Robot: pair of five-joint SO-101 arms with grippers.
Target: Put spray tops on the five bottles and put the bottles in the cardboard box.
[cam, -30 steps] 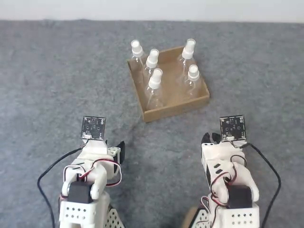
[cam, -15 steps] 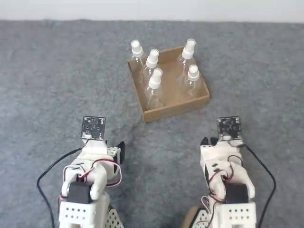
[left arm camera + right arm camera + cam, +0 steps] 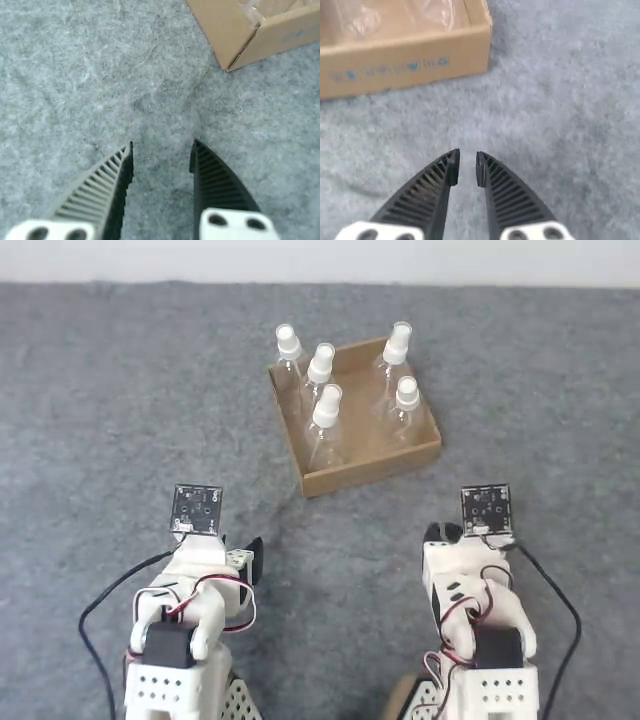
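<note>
Five clear bottles with white spray tops stand upright in the cardboard box (image 3: 370, 468): one at the back left corner (image 3: 288, 344), two beside it (image 3: 320, 365) (image 3: 326, 410), and two on the right (image 3: 398, 344) (image 3: 406, 395). My left gripper (image 3: 250, 552) rests low over the carpet near the front left, open and empty, with its fingertips (image 3: 161, 147) a short way from the box corner (image 3: 235, 25). My right gripper (image 3: 440, 532) sits at the front right, its fingers nearly together (image 3: 467, 159) with nothing between them, facing the box's front wall (image 3: 405, 62).
Grey carpet (image 3: 120, 390) covers the table on all sides of the box. A pale wall edge (image 3: 320, 260) runs along the back. Black cables (image 3: 100, 610) trail from the camera boards on both grippers.
The right arm wobbled slightly to the left and back. The left arm, the box and the bottles have stayed put.
</note>
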